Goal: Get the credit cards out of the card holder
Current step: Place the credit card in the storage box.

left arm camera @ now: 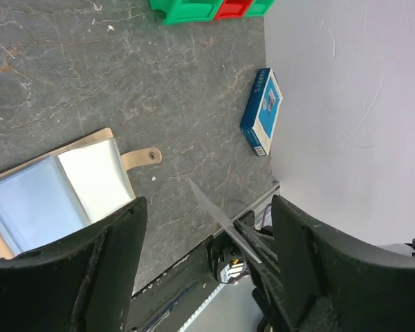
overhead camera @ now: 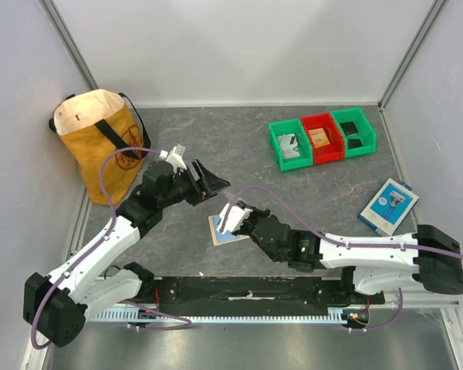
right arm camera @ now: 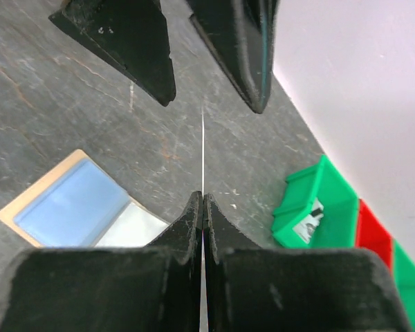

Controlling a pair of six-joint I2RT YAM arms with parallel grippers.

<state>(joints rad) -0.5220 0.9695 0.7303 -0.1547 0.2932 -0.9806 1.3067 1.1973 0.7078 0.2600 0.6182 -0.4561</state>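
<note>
Tan card holder (overhead camera: 223, 236) lying open on table (overhead camera: 309, 193), near centre, one thin credit card (right arm camera: 203, 149) already out, pinched edge-on in closed right gripper (right arm camera: 203, 198), wide-open left gripper (left arm camera: 207, 207) empty at its far edge; others unclear.

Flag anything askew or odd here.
Nothing spilled or damaged. The holder lies open, skewed on the table. The right gripper pinches a card edge-on in the air.
</note>
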